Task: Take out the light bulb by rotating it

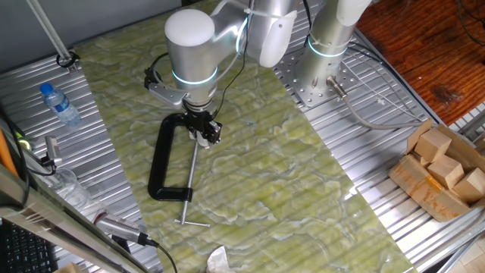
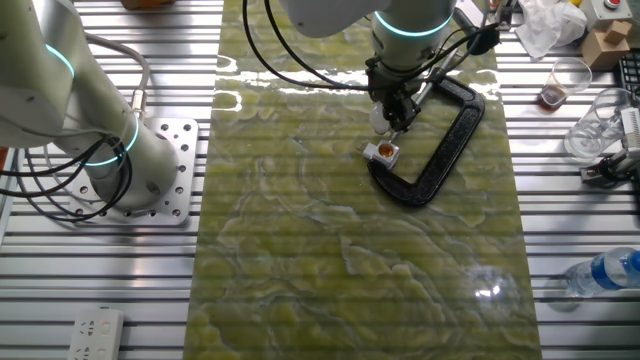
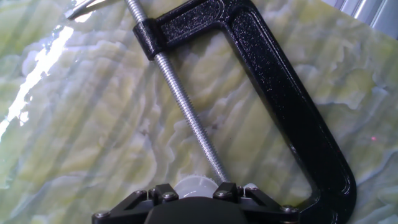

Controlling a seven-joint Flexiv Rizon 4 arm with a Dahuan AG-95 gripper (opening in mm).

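Robot end effector closed around the light bulb above its socket.
Nearest, the white socket piece sits clamped (orange inside showing) in the black C-clamp; unscrewing looks finished, so next lift clear.

Worktop: ribbed bare metal slats, silvery, satin sheen. Mat over it: green-yellow marbled sheet, glossy, glare at 4 o'clock in the other fixed view. C-clamp: black cast metal, rough pebbled paint; its screw is bright threaded steel. Light bulb: white, frosted matt, partly hidden by the pincer, which is black, matt, with small screw heads. Socket piece: white plastic, orange centre. Arm: smooth white-silver shell, semi-gloss. Bottle: clear plastic, blue cap. Blocks at 3 o'clock: raw pale wood, matt.
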